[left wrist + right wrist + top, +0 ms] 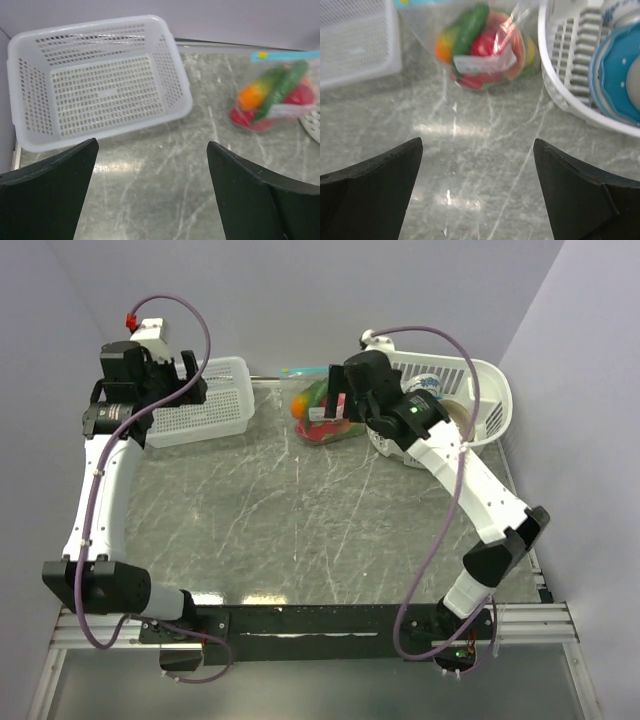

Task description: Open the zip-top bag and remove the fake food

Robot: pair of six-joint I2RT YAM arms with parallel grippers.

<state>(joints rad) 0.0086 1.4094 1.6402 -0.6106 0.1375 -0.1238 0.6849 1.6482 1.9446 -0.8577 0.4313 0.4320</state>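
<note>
The bag (322, 415) lies at the upper middle of the top view, hard by the far edge of the surface (300, 530) where it meets the back wall. Its teal zip strip (300, 371) runs along the side nearest that wall. The food (318, 422) is bunched inside it. A rectangular basket (205, 405) fills the upper left corner and a round basket (480, 390) the upper right, so the bag sits between them, just beside the round one and apart from the other. From the middle down to the arms' bases the marbled surface shows bare. The left arm (100, 480) runs up the left edge and ends over the rectangular basket. The right arm (470, 480) reaches in from the right, and the right jaws hang just in front of the bag. Both pairs of jaws stand wide and hold nothing. The left wrist view shows the rectangular basket's slotted floor (100, 92) and, at the far right, the bag seen from the side, with a cucumber (280, 87) over an orange piece (248, 96). The right wrist view shows a white label (485, 62) on the bag, the red pieces (485, 45) under it, and a blue bowl (615, 80) in the round basket.
</note>
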